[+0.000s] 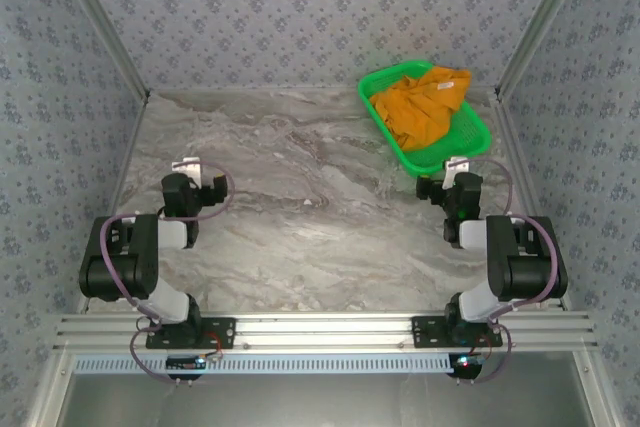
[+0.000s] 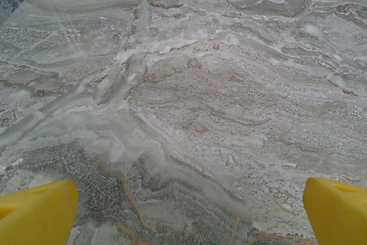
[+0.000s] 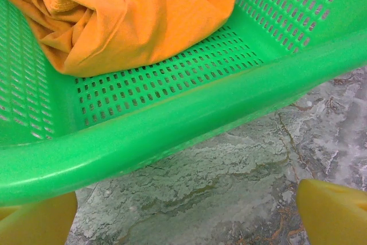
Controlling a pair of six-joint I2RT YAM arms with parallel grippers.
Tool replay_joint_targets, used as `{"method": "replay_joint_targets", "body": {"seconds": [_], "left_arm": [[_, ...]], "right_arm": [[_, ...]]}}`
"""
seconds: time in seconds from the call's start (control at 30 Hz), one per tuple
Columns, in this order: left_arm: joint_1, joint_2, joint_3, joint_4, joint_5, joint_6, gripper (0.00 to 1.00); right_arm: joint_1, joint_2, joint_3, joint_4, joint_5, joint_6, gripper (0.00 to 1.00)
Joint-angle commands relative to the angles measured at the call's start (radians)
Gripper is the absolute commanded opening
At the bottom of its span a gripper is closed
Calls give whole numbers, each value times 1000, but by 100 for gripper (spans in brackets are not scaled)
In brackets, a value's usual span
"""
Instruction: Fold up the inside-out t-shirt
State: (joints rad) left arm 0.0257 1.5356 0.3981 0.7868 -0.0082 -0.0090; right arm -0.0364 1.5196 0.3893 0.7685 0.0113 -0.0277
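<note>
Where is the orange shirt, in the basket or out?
In. The shirt lies crumpled, not folded, inside the green basket, resting on its mesh floor.

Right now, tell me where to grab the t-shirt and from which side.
Pinch the bunched fold of the t-shirt nearest the basket's near rim, coming down from above with the open right gripper. The shirt lies crumpled inside the basket, and that rim stands between it and the gripper, so a level approach looks blocked.

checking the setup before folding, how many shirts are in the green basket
1: an orange-yellow t-shirt bunched in the green basket at the far right of the table; another beneath it would be hidden.
</note>
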Motion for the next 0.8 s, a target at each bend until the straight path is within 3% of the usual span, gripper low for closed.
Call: {"method": "replay_joint_targets", "body": {"seconds": [0.0,0.77], "left_arm": [[0,1,18,23,17,-6,100],[-1,0,18,22,18,-5,100]], "right_arm": [[3,0,8,20,4,-6,100],[-2,0,9,20,-4,-4,100]]}}
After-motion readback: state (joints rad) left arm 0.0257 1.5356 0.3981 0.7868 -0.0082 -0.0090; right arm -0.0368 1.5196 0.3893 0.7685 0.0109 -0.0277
